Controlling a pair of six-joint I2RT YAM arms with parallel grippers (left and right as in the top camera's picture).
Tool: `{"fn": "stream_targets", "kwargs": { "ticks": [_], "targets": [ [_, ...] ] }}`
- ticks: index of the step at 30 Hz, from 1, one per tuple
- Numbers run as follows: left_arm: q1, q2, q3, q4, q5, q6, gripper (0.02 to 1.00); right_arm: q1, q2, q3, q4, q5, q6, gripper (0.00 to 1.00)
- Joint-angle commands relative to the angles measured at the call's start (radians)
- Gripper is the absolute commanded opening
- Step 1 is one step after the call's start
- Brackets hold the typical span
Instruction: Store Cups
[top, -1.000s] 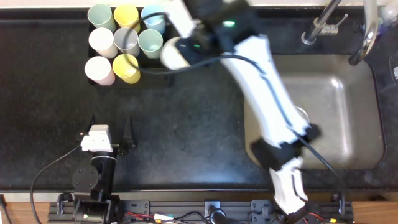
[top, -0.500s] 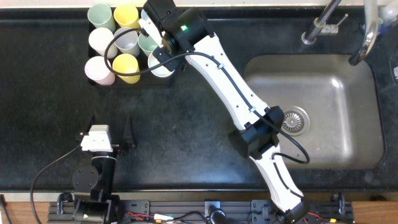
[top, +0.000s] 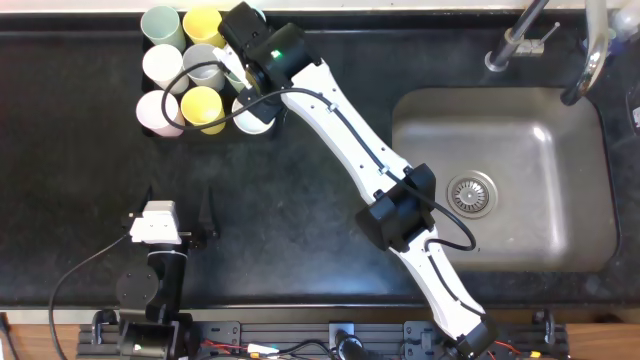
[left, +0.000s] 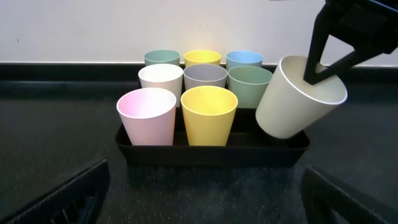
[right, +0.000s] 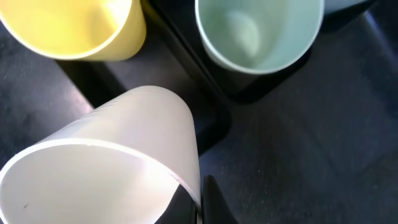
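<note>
A black tray (left: 211, 154) at the back left of the counter holds several upright cups: pink (left: 147, 115), yellow (left: 209, 114), white (left: 160, 78), grey (left: 205, 76) and green (left: 249, 84), with more behind. My right gripper (left: 320, 62) is shut on the rim of a white cup (left: 297, 98), which hangs tilted over the tray's near right corner. From above, that white cup (top: 255, 115) lies beside the yellow cup (top: 203, 108). Seen from the right wrist, the white cup (right: 118, 162) hangs above the tray edge (right: 205, 115). My left gripper (top: 180, 208) rests open near the front left.
A steel sink (top: 560, 150) takes up the right side, with a faucet (top: 520, 40) behind it. The dark counter (top: 300, 220) stretches bare between the tray and the left arm. A light wall (left: 93, 31) rises behind the tray.
My right arm has swung left and come down, bringing the white cup from above the tray's right side to its near right corner. The left arm has not moved.
</note>
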Motion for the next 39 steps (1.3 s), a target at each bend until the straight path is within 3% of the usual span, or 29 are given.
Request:
{"fn": "stream_targets", "kwargs": {
  "ticks": [1, 20, 22, 26, 27, 34, 39],
  "targets": [
    [0.004, -0.012, -0.004, 0.002, -0.009, -0.007, 0.998, 0.003, 0.019, 0.027, 0.015, 0.006, -0.008, 0.045],
    [0.004, -0.012, -0.004, 0.002, -0.008, -0.007, 0.998, 0.008, 0.084, 0.027, 0.024, 0.027, -0.014, 0.053],
    [0.004, -0.012, -0.004, 0.002, -0.009, -0.007, 0.998, 0.009, 0.085, 0.027, 0.028, 0.027, -0.014, 0.172],
    [0.004, -0.012, -0.004, 0.002, -0.009, -0.007, 0.998, 0.009, 0.085, 0.027, 0.048, 0.028, -0.014, 0.91],
    [0.004, -0.012, -0.004, 0.002, -0.008, -0.007, 0.998, 0.009, 0.085, 0.027, 0.052, 0.028, -0.014, 0.998],
    [0.004, -0.012, -0.004, 0.002, -0.009, -0.007, 0.998, 0.009, 0.085, 0.027, 0.056, 0.034, -0.014, 0.998],
    [0.004, -0.012, -0.004, 0.002, -0.009, -0.007, 0.998, 0.008, 0.081, 0.045, 0.056, 0.114, 0.006, 0.998]
  ]
}}
